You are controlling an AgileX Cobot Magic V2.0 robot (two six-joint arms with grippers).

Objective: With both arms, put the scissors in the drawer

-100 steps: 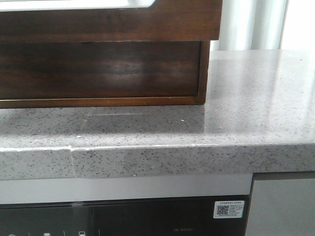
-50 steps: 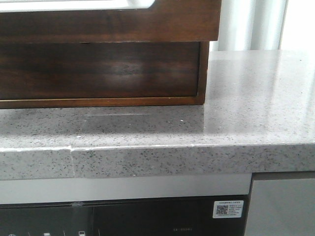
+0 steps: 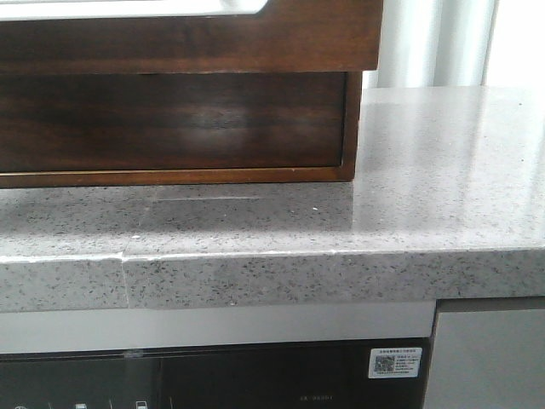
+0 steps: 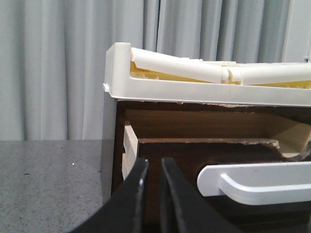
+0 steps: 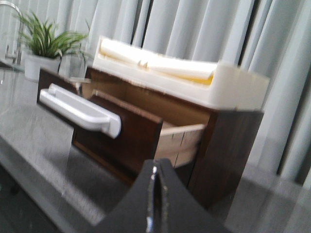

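- I cannot find the scissors in any of my three views; the dark brown wooden drawer [image 5: 116, 131] stands pulled partway out of its cabinet, mid-frame in the right wrist view, with a pale wood side wall showing behind its front.
- My left gripper [image 4: 153, 194] fills the lower centre of its view: two black prongs with a narrow gap between them, holding nothing, right in front of the drawer's front edge [image 4: 194, 150]. Whether they touch it I cannot tell.
- My right gripper [image 5: 154, 204] sits at the bottom centre of its view, prongs pressed together with only a thin seam between them, empty, and apart from the drawer.
- Against the front view of half a second ago, I see nothing changed: the same wood panel and counter edge, neither arm in sight.
- The drawer front is plain, grained and glossy, carrying a white bar handle [image 5: 80, 110] with rounded ends.
- On top of the dark wooden cabinet [image 5: 228, 145] rests a white plastic tray [image 4: 194, 90] holding cream, roll-like shapes.
- The grey speckled stone countertop [image 3: 341, 230] is polished and reflective.
- Pleated grey curtains [image 4: 58, 68] hang behind; a green potted plant [image 5: 43, 41] sits upper left in the right wrist view.
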